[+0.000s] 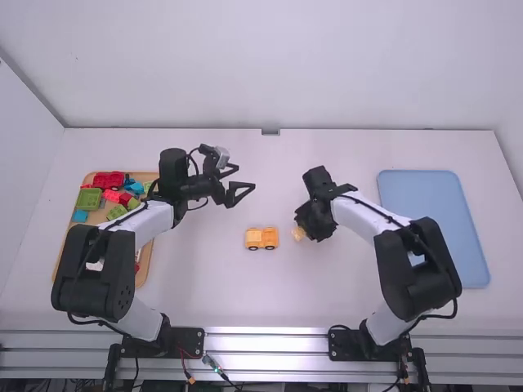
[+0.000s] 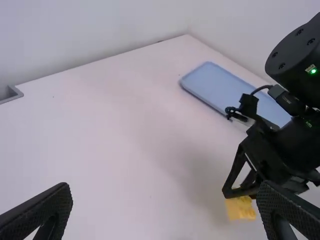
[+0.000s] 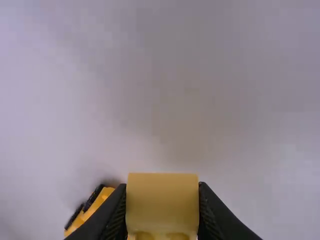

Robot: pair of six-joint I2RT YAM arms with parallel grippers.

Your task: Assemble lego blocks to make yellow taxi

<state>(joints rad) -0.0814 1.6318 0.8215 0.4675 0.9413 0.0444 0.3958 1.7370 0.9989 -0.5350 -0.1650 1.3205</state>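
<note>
An orange-yellow block car with dark wheels stands on the table in the middle; part of it, the car, shows at the lower left in the right wrist view. Just right of it, my right gripper holds a yellow block. In the right wrist view the right gripper is shut on the yellow block. My left gripper is up and left of the car, fingers apart with nothing between them; in its wrist view the left gripper stands wide. There the yellow block hangs from the right arm's gripper.
A wooden tray with red, green and blue blocks lies at the left, partly behind the left arm. On the right is a blue tray, beside the right arm's links.
</note>
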